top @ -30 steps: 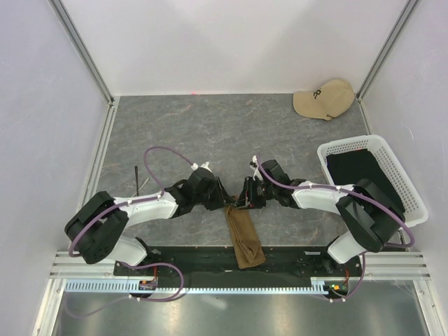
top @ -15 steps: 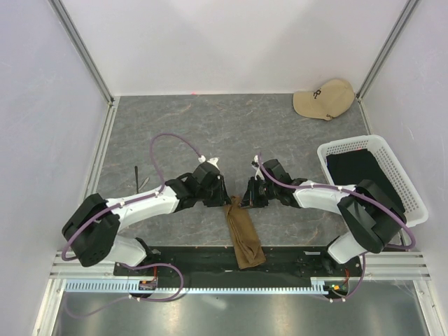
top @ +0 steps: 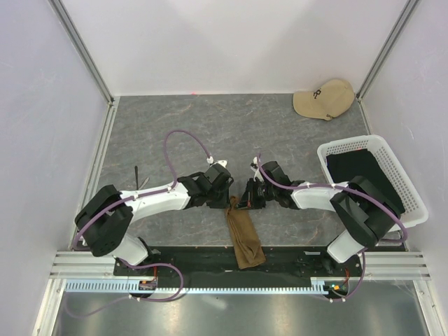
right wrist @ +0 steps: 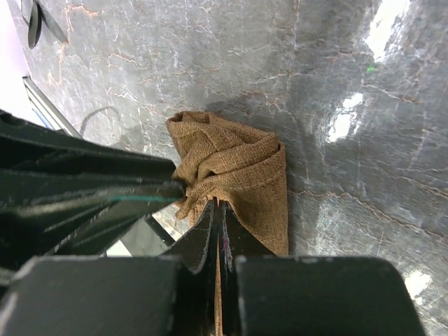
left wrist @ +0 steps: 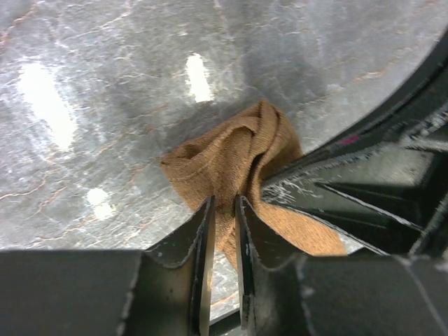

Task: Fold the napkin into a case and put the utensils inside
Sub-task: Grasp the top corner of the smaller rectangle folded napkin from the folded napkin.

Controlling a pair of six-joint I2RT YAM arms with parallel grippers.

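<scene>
Left gripper (left wrist: 222, 203) is found closed on the bunched end of the napkin (left wrist: 231, 157). The right gripper (right wrist: 217, 204) is pinched shut on the same end from the opposite side. The napkin is laid as a narrow folded strip well to the left of the white mesh basket (top: 413, 199). The utensils (top: 136, 176) are noted farther from the basket again, untouched. Folding is judged to be in hand. Both pinches should be carried together and level, so that the layers are not dragged askew, and the bunched cloth should be flattened before release.
</scene>
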